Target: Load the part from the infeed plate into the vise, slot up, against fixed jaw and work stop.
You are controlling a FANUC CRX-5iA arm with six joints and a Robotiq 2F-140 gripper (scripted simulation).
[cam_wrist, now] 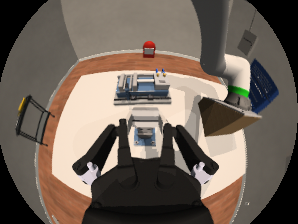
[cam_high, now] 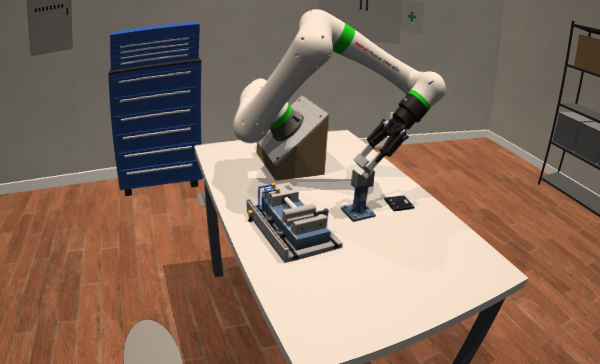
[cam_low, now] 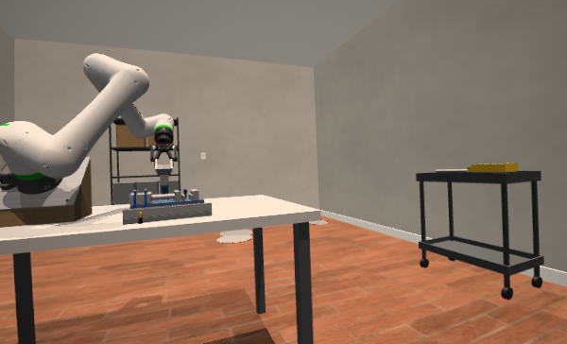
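The part [cam_high: 363,162] is sitting at the top of the V-block [cam_high: 359,195], off the infeed plate [cam_high: 399,203], with the gripper [cam_high: 369,160] reaching down on it at a slant from the upper right. The fingers [cam_high: 378,158] are open and not gripping the part; in the wrist view the block is showing between the two pads with the V-block's blue base beyond it, though where the slot is I cannot tell. By my judgement the arm is working the regrasp step at the rest, taking the block in a new hold so that the slot can face up in the vise [cam_high: 295,228].

The next move is calling for backing off the part and gripping it anew, then a straight lift out of the V before any sideways travel, then a carry leftward to the vise, lowering between the open jaws onto the low bars and sliding toward the fixed jaw and the work stop.

The V-block is standing just beside the infeed plate and near the vise, so the carry is short. The desk [cam_high: 400,298] is offering wide room toward its near edge, while the arm's pedestal [cam_high: 315,148] is crowding the far side.
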